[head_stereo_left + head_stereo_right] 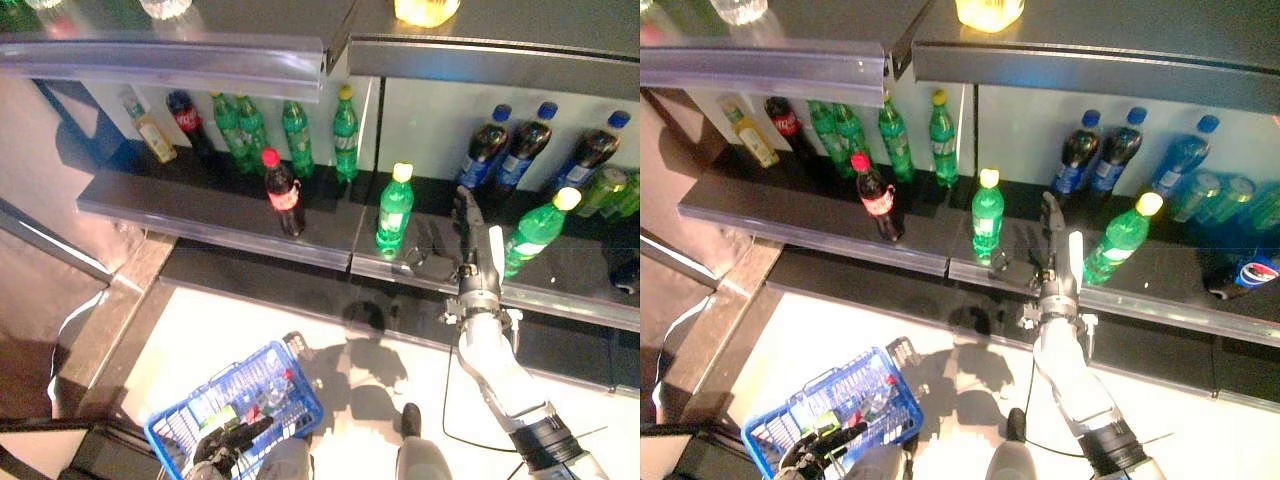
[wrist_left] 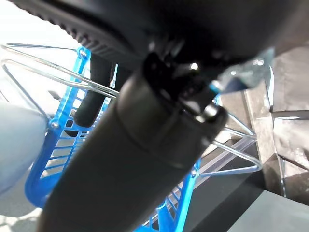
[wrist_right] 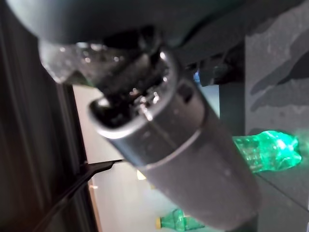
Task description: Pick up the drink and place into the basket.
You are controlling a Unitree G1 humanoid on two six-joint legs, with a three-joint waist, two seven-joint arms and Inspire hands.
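Note:
A green bottle with a yellow cap (image 1: 394, 210) stands near the front of the lower shelf (image 1: 230, 232). My right hand (image 1: 470, 250) is open, with straight fingers, over the shelf just to the right of that bottle and apart from it. A second green bottle (image 1: 535, 235) stands to the hand's right and also shows in the right wrist view (image 3: 268, 150). My left hand (image 1: 225, 440) is shut on the wire handles (image 2: 48, 72) of the blue basket (image 1: 190, 415), which hangs low at the left with drinks inside.
A cola bottle with a red cap (image 1: 283, 192) stands at the shelf front, left of the green bottle. Green bottles (image 1: 292, 132), a cola bottle (image 1: 186, 120) and a pale bottle (image 1: 150, 132) line the back left. Dark blue-capped bottles (image 1: 510, 150) stand at the back right. An upper shelf (image 1: 200, 55) overhangs.

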